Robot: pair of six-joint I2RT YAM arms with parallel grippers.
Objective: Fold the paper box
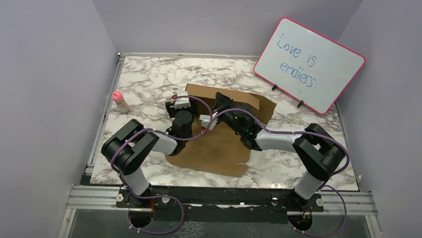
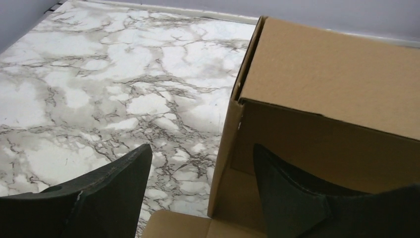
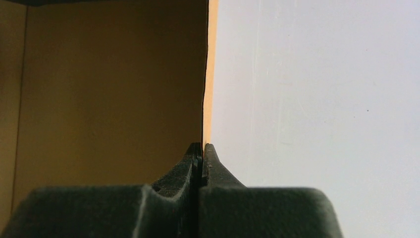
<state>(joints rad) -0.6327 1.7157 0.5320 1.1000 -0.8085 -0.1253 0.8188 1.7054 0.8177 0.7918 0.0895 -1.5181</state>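
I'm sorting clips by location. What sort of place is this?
Likely a robotics test cell: left arm and right arm mounted at a marble-pattern table, plain walls around it, cardboard box between them.

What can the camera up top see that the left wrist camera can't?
Only the top camera shows the whiteboard and the small pink-capped bottle. Only the left wrist camera shows the left pincer spread open, with a side wall of the paper box standing between its fingers. Both show the paper box and the marble table.

Whiteboard [image 1: 310, 65], pink-capped bottle [image 1: 120, 101], marble table [image 1: 146, 79]
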